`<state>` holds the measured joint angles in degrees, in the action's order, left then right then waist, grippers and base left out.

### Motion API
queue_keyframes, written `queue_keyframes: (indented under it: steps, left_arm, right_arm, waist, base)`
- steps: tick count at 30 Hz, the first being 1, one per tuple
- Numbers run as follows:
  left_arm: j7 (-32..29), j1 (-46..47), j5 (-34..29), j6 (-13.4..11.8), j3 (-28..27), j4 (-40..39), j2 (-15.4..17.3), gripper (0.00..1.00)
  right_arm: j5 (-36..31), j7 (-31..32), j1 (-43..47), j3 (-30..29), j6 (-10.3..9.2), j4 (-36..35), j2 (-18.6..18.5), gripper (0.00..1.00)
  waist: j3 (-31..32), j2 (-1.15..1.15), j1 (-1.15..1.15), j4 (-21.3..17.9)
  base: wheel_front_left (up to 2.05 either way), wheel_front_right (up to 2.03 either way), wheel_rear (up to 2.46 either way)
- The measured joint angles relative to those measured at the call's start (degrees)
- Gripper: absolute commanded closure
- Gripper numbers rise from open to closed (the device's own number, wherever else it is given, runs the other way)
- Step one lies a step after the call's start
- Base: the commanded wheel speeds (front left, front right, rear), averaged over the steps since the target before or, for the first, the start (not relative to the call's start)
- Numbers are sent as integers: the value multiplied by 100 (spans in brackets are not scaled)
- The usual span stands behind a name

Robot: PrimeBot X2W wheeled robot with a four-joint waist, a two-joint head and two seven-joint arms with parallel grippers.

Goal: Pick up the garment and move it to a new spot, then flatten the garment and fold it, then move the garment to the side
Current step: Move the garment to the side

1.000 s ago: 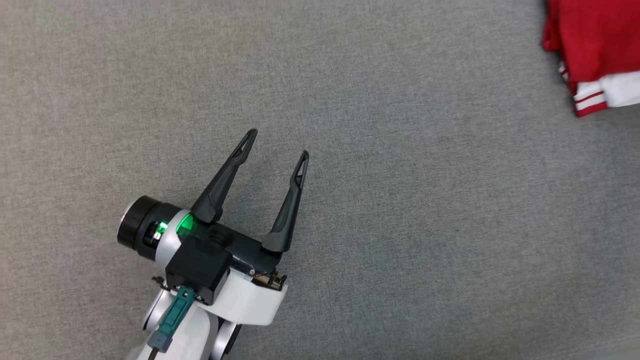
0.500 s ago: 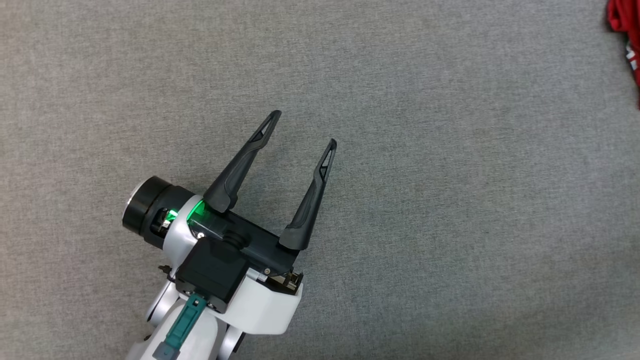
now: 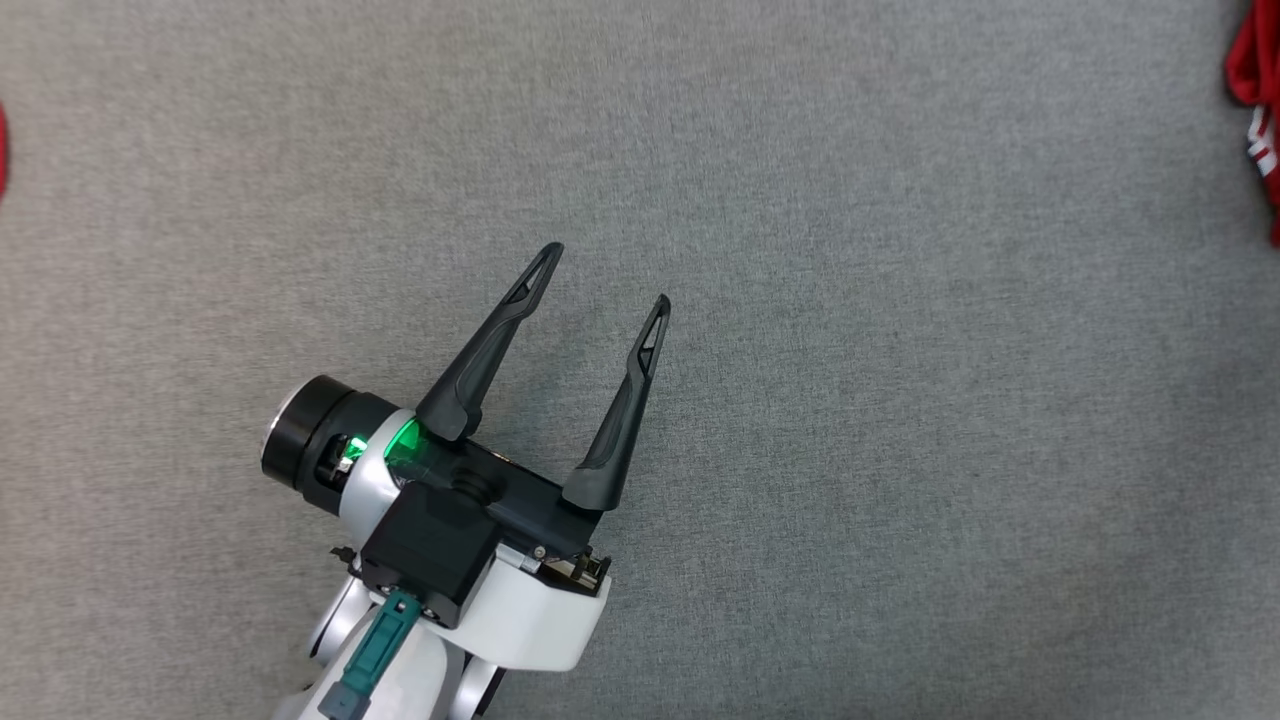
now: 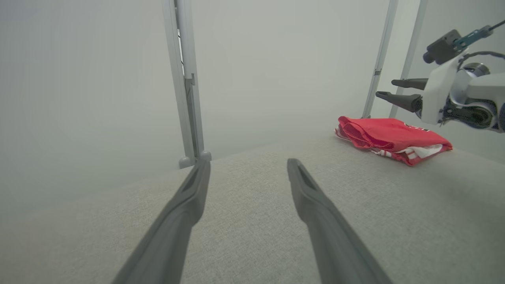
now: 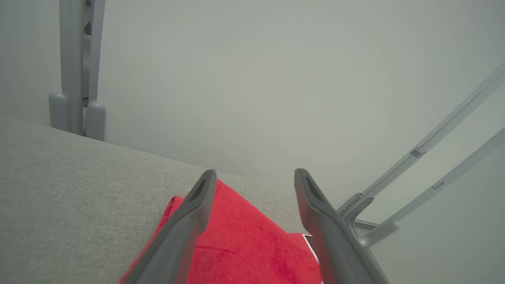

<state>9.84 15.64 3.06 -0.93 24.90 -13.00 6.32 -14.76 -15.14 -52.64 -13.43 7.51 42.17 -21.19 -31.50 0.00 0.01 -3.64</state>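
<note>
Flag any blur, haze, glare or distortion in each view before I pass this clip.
Head view: sharp, evenly lit, faint shadow under the left gripper, green light glowing at its wrist. Left wrist view: milky, low contrast; its own fingers blur near the lens, yet the garment and right gripper read clearly. Right wrist view: fingers soft, frame posts slanted by the wide angle, no glare.

so it's one big flat surface (image 3: 900,420) covered in grey woven fabric, kinda like a cushion top. the folded red garment (image 4: 390,136) with white striped trim lies flat on it, out near the far right corner. there's also a tiny red sliver (image 3: 2,150) at the left edge of the head view, can't tell what it is.
</note>
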Motion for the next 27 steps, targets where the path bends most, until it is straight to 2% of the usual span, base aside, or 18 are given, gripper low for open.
queue_keyframes:
  steps: [7,12,16,20,27]
  left_arm:
    - [22,-266,203,-229,-153,344,-45,0]
    - [66,-547,431,-369,-283,575,-96,0]
    - [134,-783,614,-530,-461,783,-114,0]
    - [183,-896,782,-698,-719,972,-122,0]
    - [350,-1083,1169,-695,-902,1140,-178,0]
  right_arm:
    - [968,0,687,770,-1,-754,667,0]
    - [1604,0,1354,1505,0,-1291,816,0]
    - [1982,0,1848,1878,-1,-1727,834,0]
    - [2230,0,2353,2042,-1,-2173,980,0]
    - [2369,-1,3244,2063,-1,-2898,1247,0]
  waist:
    - [540,0,0,133]
    - [998,0,0,289]
    - [1370,0,0,431]
    - [1737,0,0,567]
    - [2331,0,-1,742]
  base:
    - [0,0,0]
    - [0,0,0]
    - [0,0,0]
    - [0,0,0]
    - [0,0,0]
